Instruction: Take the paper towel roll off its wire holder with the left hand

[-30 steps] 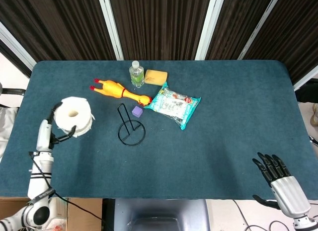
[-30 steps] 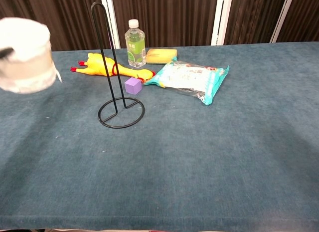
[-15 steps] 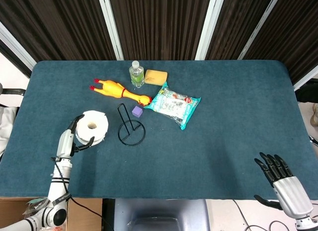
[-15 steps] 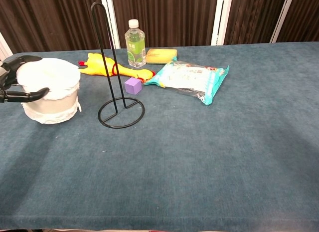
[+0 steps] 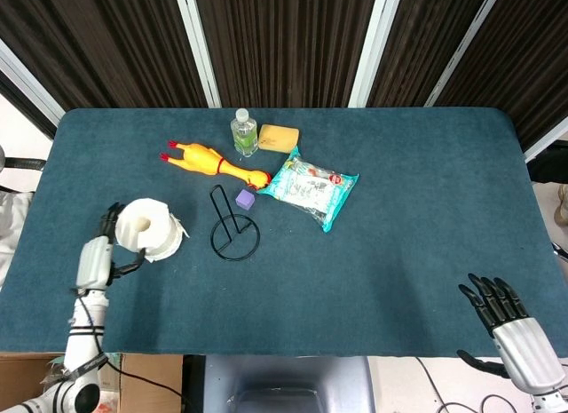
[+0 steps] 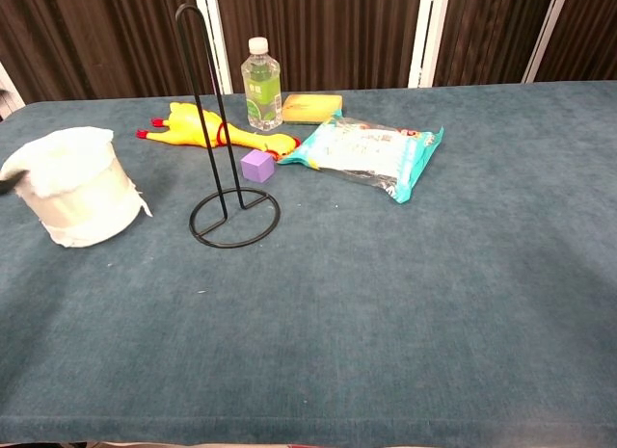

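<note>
Paper towel roll (image 5: 146, 228) stands on end on the counter (image 5: 399, 253), well to the left of the bare wire holder (image 5: 232, 225), and leans slightly, as the chest view shows. One second earlier it hung in the air in the left hand; half a second earlier it sat on the counter with the fingers plainly wrapped round it. Now the left hand (image 5: 100, 253) lies just beside the roll, fingers curved toward its near side; whether they still press on it or have let go cannot be told from either view. The removal itself looks finished, with only the release and withdrawal of the hand perhaps left. The head view alone shows both hands, the right hand (image 5: 515, 322) hovering spread and holding nothing at the counter's near right corner. The chest view hides both hands but reveals the holder's tall upright loop and the roll's loose torn edge.
</note>
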You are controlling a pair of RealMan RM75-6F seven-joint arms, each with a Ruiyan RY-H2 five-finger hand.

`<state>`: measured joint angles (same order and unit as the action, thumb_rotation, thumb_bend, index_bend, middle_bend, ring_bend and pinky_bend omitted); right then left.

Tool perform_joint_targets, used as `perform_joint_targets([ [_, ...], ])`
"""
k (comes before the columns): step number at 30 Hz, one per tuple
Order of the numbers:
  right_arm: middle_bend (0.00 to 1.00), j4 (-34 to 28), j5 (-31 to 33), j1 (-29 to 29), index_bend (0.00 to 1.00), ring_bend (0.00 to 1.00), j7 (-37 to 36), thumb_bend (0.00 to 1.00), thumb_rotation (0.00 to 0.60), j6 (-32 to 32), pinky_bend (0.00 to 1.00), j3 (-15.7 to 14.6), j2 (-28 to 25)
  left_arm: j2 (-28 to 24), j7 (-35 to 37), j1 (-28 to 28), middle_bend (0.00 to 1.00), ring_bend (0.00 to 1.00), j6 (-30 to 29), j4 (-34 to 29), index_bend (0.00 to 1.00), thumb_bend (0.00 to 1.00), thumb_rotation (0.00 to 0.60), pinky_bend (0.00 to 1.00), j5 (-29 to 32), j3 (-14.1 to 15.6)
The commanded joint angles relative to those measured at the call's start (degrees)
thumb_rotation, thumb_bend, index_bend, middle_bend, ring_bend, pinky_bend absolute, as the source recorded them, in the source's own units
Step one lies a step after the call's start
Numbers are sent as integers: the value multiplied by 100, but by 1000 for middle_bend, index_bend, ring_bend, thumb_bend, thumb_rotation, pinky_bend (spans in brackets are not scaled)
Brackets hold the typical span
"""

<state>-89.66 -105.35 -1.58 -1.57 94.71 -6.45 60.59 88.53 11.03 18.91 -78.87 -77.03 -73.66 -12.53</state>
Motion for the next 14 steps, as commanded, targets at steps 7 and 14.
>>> perform_joint_targets([
  [7,0,-63,31,17,0,0,297,29,600,-153,0,17,90,-1116,104,-1091,0,0,-1525,142,0,374,600,126,-2041,1598],
  [14,0,-71,24,-18,0,0,350,28,600,-121,0,9,103,-1130,-322,-1190,0,0,-1675,182,0,369,600,46,-2321,1688],
])
